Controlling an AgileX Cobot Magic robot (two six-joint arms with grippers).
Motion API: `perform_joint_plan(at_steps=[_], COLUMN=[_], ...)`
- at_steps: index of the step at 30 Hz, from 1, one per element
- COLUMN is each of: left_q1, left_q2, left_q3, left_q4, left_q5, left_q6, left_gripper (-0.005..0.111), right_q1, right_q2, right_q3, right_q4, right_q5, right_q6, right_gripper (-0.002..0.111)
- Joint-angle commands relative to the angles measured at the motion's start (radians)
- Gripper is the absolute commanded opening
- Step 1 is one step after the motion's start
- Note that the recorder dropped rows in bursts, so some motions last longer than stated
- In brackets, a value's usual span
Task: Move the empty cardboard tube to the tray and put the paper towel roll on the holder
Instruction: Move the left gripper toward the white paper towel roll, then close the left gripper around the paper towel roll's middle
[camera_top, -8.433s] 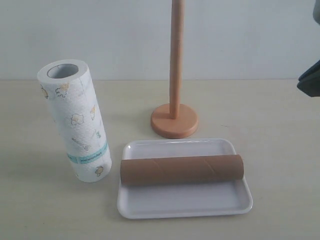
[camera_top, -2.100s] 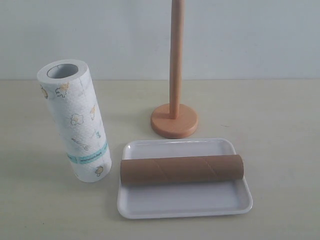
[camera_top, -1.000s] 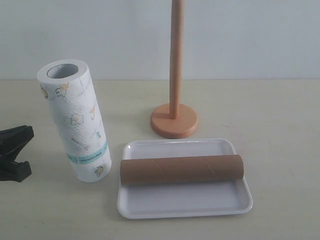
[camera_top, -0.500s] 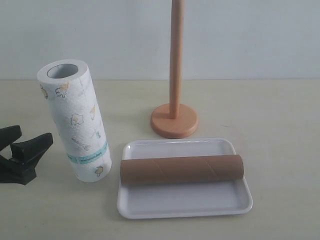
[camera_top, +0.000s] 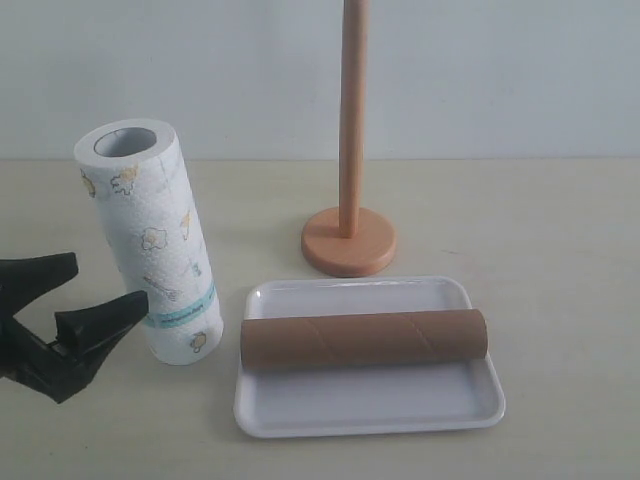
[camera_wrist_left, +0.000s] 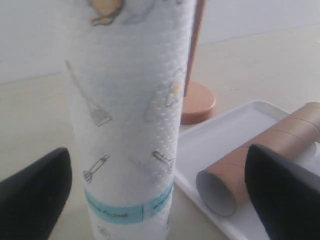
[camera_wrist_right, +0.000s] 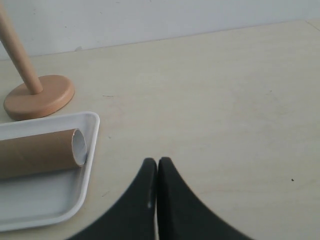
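Note:
The paper towel roll (camera_top: 155, 245) stands slightly tilted on the table at the left, white with yellow prints and a teal band (camera_wrist_left: 127, 115). My left gripper (camera_top: 100, 288) is open just to its left, one finger on either side of its lower part without touching (camera_wrist_left: 160, 187). The brown cardboard tube (camera_top: 363, 338) lies across the white tray (camera_top: 370, 400), also seen as tube (camera_wrist_left: 255, 160) and tray (camera_wrist_left: 220, 135). The wooden holder (camera_top: 349, 235) stands behind the tray with its pole bare. My right gripper (camera_wrist_right: 157, 162) is shut and empty over bare table, right of the tray (camera_wrist_right: 45, 200); the exterior view does not show it.
A pale wall runs behind the table. The holder's base (camera_wrist_right: 39, 96) and the tube's open end (camera_wrist_right: 79, 147) lie off to one side of the right gripper. The tray's near edge is close to the table front.
My left gripper has come in from the left edge and moved right, its open fingers now reaching the lower part of the paper towel roll. The roll, tube, tray and holder have not moved.

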Motion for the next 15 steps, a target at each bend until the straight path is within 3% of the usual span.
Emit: perform_joint_plan(at_steps=[1, 15], left_q1=[0.003, 0.003], left_q2=[0.006, 0.167], left_q3=[-0.031, -0.127], left_q4=[0.046, 0.032], left_q5=[-0.008, -0.022], left_q6=[0.006, 0.037], left_gripper=[0.087, 0.087], right_q1=[-0.002, -0.002], right_q2=[-0.005, -0.005], right_q3=[-0.001, -0.001], right_q4=[-0.01, -0.01], right_q5=[-0.006, -0.011], right_q6=[0.001, 0.001], right_gripper=[0.0, 0.0])
